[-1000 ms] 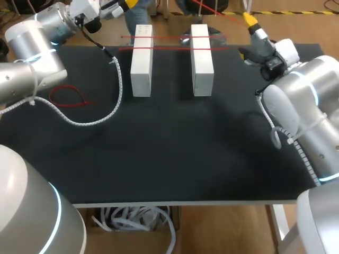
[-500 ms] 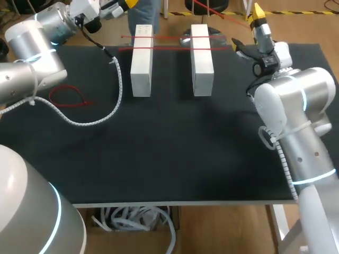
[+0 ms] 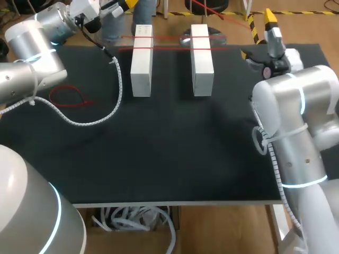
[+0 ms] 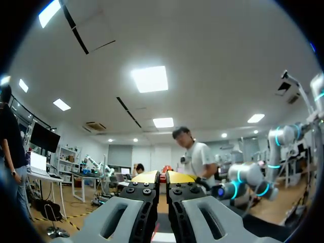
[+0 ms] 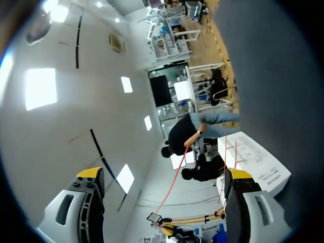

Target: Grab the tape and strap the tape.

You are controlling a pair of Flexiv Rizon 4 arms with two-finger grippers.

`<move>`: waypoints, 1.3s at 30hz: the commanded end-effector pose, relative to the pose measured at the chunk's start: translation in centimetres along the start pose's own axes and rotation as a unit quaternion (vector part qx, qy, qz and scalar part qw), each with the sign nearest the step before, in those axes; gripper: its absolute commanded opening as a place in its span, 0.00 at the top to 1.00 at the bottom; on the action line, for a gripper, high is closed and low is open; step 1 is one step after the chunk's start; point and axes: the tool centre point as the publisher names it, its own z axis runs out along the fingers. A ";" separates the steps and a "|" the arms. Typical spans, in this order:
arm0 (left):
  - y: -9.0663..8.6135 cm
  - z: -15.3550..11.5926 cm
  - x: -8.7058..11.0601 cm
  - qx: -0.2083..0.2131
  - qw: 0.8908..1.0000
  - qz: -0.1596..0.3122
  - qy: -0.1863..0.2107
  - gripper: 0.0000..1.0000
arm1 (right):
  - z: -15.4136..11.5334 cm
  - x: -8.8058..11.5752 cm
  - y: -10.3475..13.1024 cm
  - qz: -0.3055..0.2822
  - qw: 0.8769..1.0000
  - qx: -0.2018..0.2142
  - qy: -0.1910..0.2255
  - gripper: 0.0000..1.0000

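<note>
In the head view, the left arm (image 3: 32, 50) is seen at the far left corner of the table (image 3: 175, 148), and its jaws are held past the far edge. The right arm (image 3: 294, 100) stands at the right side, with its jaws raised over the far right corner and a yellow tip pointing away. How far either jaws are open cannot be told from here. Two strips of red tape (image 3: 172, 37) are laid across the far ends of two white blocks (image 3: 142, 63). Their long axis runs from left to right, and they are parallel to each other and to the far edge. A red loop (image 3: 68, 97) lies flat on the table at the left, well apart from the blocks.

In the left wrist view, the fingers (image 4: 144, 202) are pressed together with only a thin slit between them. Something red is seen pinched there.

In the right wrist view, the fingers (image 5: 83, 202) are spread wide and nothing is gripped by them. One white block with the red tape across it is seen ahead, beside one finger. A thin red line (image 5: 177, 177) is seen ahead of the jaws. Whether it is touched cannot be told.
</note>
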 end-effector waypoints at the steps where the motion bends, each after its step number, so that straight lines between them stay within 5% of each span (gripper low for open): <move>1: 0.0 0.0 0.1 0.000 1.000 0.001 -0.001 1.00 | 1.2 0.6 0.1 -0.001 0.877 -0.478 -0.046 0.00; 12: 0.0 0.0 0.1 0.000 1.000 0.001 -0.001 1.00 | 2.9 -0.8 -0.4 -0.019 0.881 -0.471 -0.053 0.00; 39: 0.0 0.0 0.1 0.000 1.000 0.001 -0.001 1.00 | 5.9 0.1 -2.2 -0.032 0.908 -0.416 0.035 0.00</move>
